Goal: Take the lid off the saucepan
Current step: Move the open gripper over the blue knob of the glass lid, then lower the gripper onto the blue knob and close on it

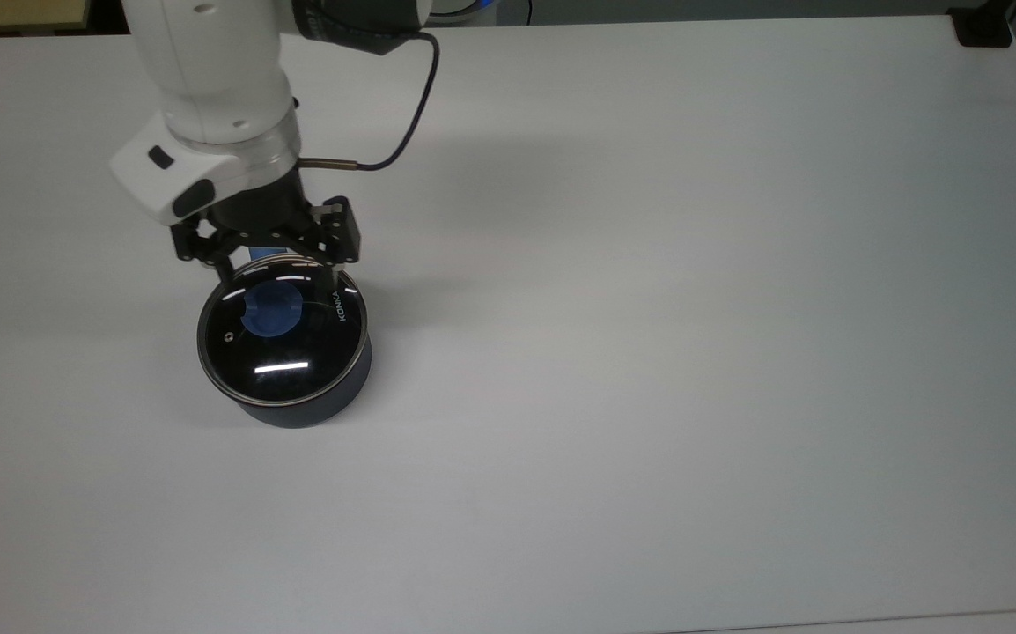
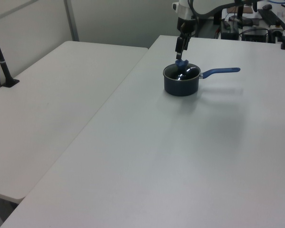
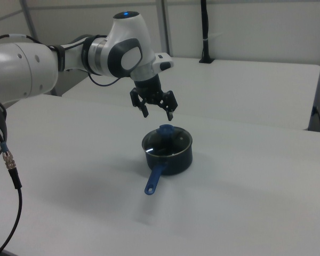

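Lid [image 1: 283, 339] sits on saucepan [image 1: 314, 407], top view's left-centre of table [image 1: 693, 308]. Gripper [image 1: 279, 286] hovers above lid's 12 o'clock edge in top view; fingers [image 1: 334, 275] spread apart, nothing between them. Blue knob [image 1: 272, 308] lies just toward 6 o'clock from fingertips, not touching. In right view gripper [image 3: 157, 113] hangs clear above knob [image 3: 166, 130], w/ a gap. Left view: gripper [image 2: 181, 47] directly over knob [image 2: 181, 62]. Saucepan handle [image 3: 155, 178] mostly hidden under arm [image 1: 209, 79] in top view; seen whole in right view, pointing approx 7 o'clock. Cable [image 1: 402, 123] loops off wrist.
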